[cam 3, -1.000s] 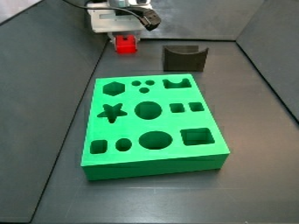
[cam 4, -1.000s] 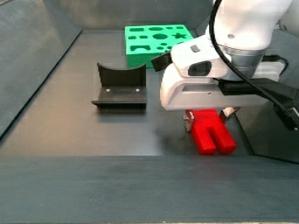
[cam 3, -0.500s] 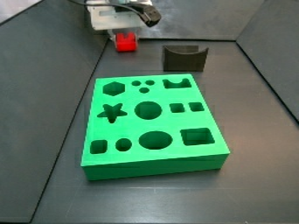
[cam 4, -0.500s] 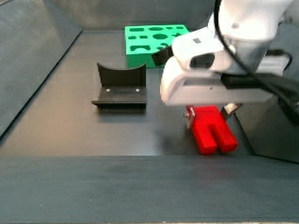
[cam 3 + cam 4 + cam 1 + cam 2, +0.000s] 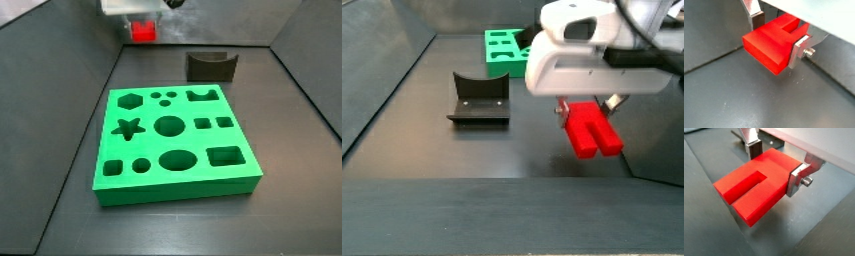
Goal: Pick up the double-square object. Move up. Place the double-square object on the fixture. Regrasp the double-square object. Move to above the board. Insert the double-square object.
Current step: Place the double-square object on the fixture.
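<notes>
**Q:** What have you got, and where is it?

**Me:** My claw (image 5: 774,162) is closed on the red piece (image 5: 753,185). Both wrist views show a silver finger (image 5: 799,49) pressed flat to each side of it. In a side view the piece (image 5: 591,134) hangs clear of the floor below my wrist, near the far corner of the bin, well apart from the fixture (image 5: 478,100) and the board (image 5: 174,136).

**Q:** So which step is this?

**Me:** I judge it the lift, with the carry to the fixture (image 5: 210,65) next.

**Q:** How do you do that well?

**Me:** I would rise straight, without swinging, since the fingers grip only the solid end of the piece (image 5: 771,42) and its two prongs stick out sideways. A sideways jolt could pivot it between the pads. I would get it well clear of the floor before travelling sideways, then come down over the fixture's curved notch from above rather than sliding in from the side.

**Q:** Any risk?

**Me:** The fixture's upright wall. I would keep the pronged end above it until I am lined up.
</notes>
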